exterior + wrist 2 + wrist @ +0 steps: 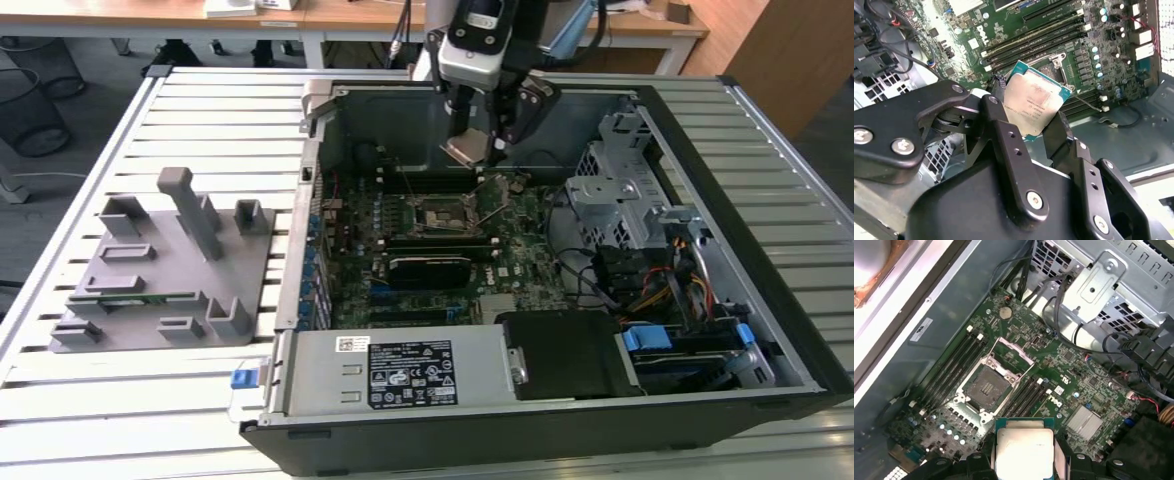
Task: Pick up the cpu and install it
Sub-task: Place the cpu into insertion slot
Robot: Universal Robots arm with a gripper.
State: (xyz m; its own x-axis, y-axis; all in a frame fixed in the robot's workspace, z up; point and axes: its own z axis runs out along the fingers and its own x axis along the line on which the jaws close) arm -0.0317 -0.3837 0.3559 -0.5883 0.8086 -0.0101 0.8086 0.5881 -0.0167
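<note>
Exterior view: the gripper hangs inside the open computer case, toward the twelve o'clock side of it, and its claw is clamped on the cpu. The chip is in the air, above the motherboard and touching nothing but the claw. The black socket lies below it, at about six o'clock from the chip and apart from it. Seen from the case, a grey fixture rests at nine o'clock on the slatted table. Within the case a labelled power supply sits at six o'clock of the board and a metal drive cage at three o'clock. In the second wrist view the two black fingers press on opposite edges of the cpu, whose silver-grey metal top faces the camera, and the chip is held at a tilt. In the first wrist view the cpu shows its teal-green edge around the metal top, with the gripper closed on its sides. The socket there stands bare, its metal frame swung up off it. Dark memory slots run along both sides of the socket, and a silver heatsink sits on the board nearby.
</note>
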